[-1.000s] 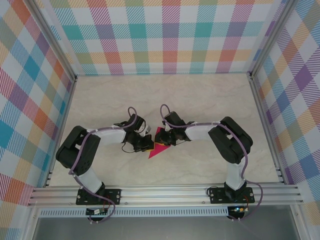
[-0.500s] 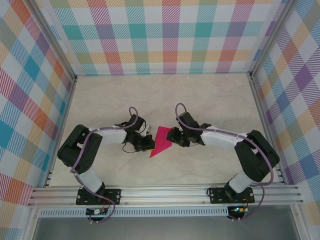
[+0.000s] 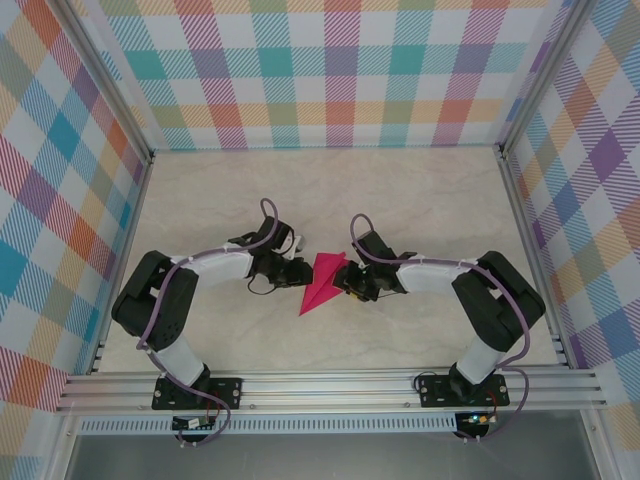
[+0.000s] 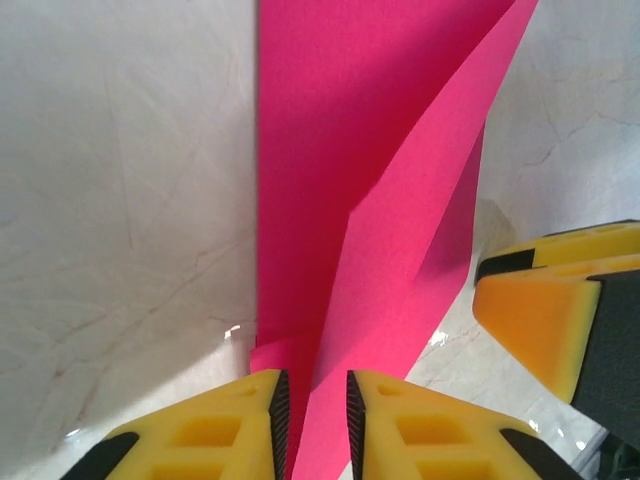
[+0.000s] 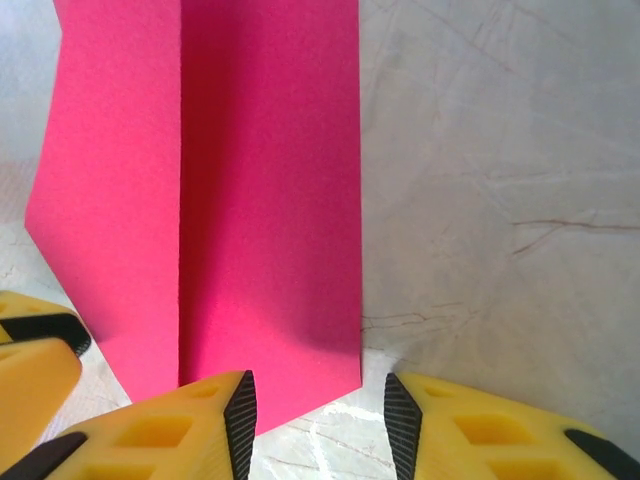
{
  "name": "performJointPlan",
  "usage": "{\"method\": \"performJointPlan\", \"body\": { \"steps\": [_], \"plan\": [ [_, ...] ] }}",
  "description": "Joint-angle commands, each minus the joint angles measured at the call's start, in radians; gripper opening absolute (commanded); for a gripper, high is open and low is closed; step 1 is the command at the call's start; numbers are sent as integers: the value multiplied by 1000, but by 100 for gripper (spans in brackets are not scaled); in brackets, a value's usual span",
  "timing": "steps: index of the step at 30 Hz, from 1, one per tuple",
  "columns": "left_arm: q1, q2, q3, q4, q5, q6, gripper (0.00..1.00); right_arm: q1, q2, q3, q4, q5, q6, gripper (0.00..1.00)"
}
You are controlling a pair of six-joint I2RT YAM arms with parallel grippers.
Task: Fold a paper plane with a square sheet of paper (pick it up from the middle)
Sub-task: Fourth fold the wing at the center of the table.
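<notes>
The pink paper [image 3: 322,282] is thin and floppy, so pinch its middle crease. The left gripper's [image 4: 315,388] jaws are slightly apart around the fold. The right gripper's [image 5: 320,392] jaws are wider apart.

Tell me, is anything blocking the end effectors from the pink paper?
No, nothing visible. The paper sits between the parted fingers of the left end effector, and the right end effector is open at its edge.

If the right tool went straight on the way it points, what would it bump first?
Most likely the pink paper: its edge lies between the open fingers of the right tool, though the depth is unclear.
</notes>
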Motion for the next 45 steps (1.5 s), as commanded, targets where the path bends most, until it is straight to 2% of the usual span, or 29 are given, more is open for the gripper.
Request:
{"method": "performJointPlan", "body": {
  "steps": [1,7,15,18,20,30,35,41,45],
  "plan": [
    [3,35,27,-72,-35,41,26,1,48,-3,87,-23,33,41],
    [2,79,43,-86,-1,50,32,-2,42,-41,174,-39,68,34],
    [-1,90,50,-96,25,53,30,-5,33,-57,230,-54,91,31],
    [-6,95,58,-104,43,56,30,-6,15,-47,187,-40,90,35],
    [-12,98,59,-104,53,54,30,-6,28,-16,114,-32,79,33],
    [-24,105,66,-107,63,50,29,-6,32,-58,237,-71,105,30],
    [-26,116,70,-100,82,37,27,-7,-14,-54,151,-30,75,35],
    [-29,128,74,-102,93,30,24,-7,13,-59,209,-72,87,33],
    [-29,125,69,-87,102,12,22,-13,15,-41,170,-53,76,34]
  ]
}}
